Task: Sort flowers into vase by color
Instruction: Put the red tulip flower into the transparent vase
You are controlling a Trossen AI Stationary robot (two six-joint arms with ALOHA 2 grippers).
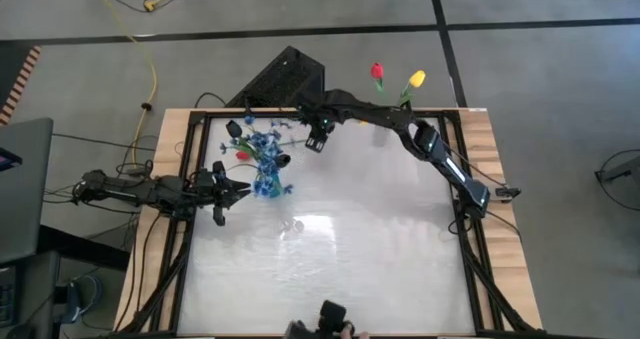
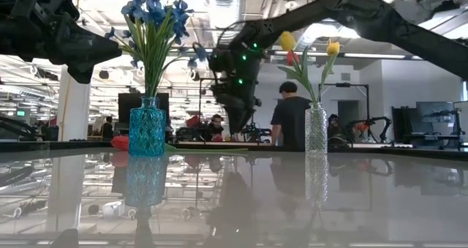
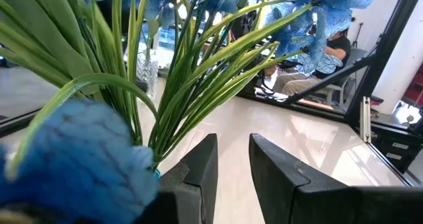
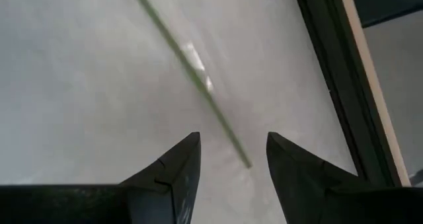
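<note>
A blue glass vase (image 2: 147,131) stands on the table and holds blue blossom sprays (image 2: 150,10) with long green leaves (image 3: 198,72). A clear vase (image 2: 315,131) near the far edge holds yellow tulips (image 2: 288,40) and a red tulip. Another red tulip (image 2: 119,142) lies on the table behind the blue vase, its thin green stem (image 4: 198,85) flat on the surface. My right gripper (image 4: 231,141) hangs open over that stem's free end (image 4: 246,161), fingers on either side, pointing down. My left gripper (image 3: 231,158) is open and level, just left of the blue vase (image 1: 268,184).
Black-headed blooms (image 1: 235,129) show among the blue sprays near the far left corner. A dark metal frame (image 4: 324,65) rims the glossy white table. A black box (image 1: 285,77) sits beyond the far edge. People stand and sit in the room behind (image 2: 292,120).
</note>
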